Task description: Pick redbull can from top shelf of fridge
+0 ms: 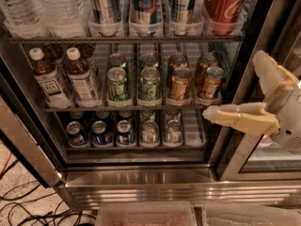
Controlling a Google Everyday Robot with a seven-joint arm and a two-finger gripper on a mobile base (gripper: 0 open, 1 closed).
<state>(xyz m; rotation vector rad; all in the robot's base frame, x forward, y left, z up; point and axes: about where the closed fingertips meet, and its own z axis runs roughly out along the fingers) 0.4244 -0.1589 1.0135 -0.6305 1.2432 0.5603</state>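
The fridge stands open in front of me. Its top shelf runs along the upper edge of the view and holds clear lane trays. Two redbull cans with silver and blue-grey checked panels stand there, one left of centre and one right of centre; their tops are cut off by the frame. A solid-blue slim can stands between them. My gripper is at the right, outside the fridge at the height of the middle shelf. It is open and empty, well below and to the right of the redbull cans.
A red Coca-Cola can and water bottles share the top shelf. The middle rack holds tea bottles and green and gold cans; the lower rack holds blue and silver cans. The steel door frame is at the left. Cables and plastic bins lie below.
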